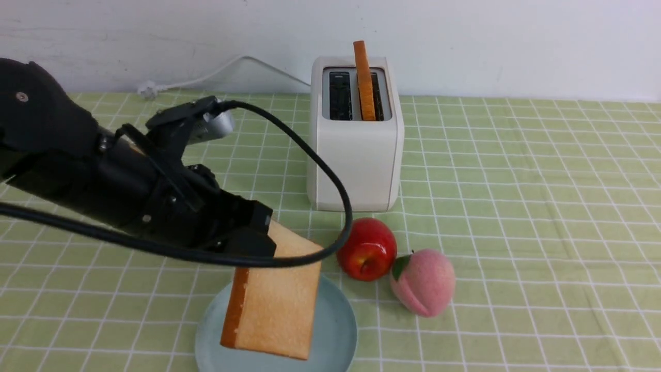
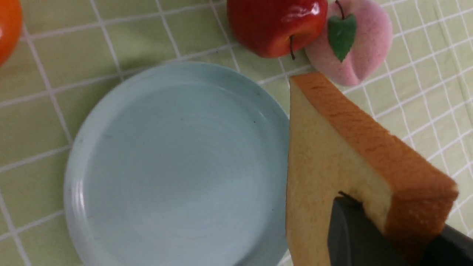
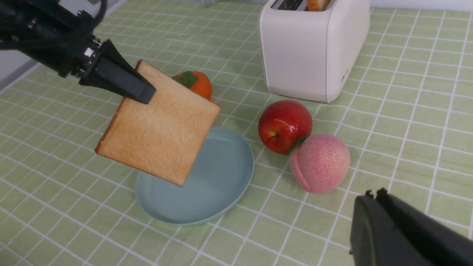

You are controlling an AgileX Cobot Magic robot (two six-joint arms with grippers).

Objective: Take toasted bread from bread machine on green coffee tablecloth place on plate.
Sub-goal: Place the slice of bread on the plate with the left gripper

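Left end effector (image 1: 258, 232) is pinching one slice of toasted bread (image 1: 276, 305) by its upper corner, one black finger (image 3: 140, 92) lying flat across the pale golden face. The slice hangs tilted over the plate (image 1: 335, 330), its darker crust edge on the side away from the apple. In the left wrist view the plate's blue-green floor (image 2: 177, 166) shows bare. Whether the slice's lowest corner touches the plate cannot be told.

Beyond the plate stands the bread machine (image 1: 356, 155), white and boxy. The second slice of toasted bread (image 1: 364, 77) stands upright in the slot farther from the arm, and the other slot is dark. A white power cord (image 1: 206, 77) trails from behind the machine along the wall.

A red apple (image 1: 367, 249) sits just beside the plate, between it and the bread machine. A pink peach (image 1: 424, 281) touches the apple on the side away from the plate. The right wrist view shows an orange fruit (image 3: 196, 83) near the plate's far rim, partly hidden behind the held slice.

All of this rests on the green coffee tablecloth (image 1: 516, 206), which covers the bench.

The right end effector (image 3: 373, 195) appears only in its own wrist view, as a dark shape well apart from the plate. Its fingers are together.
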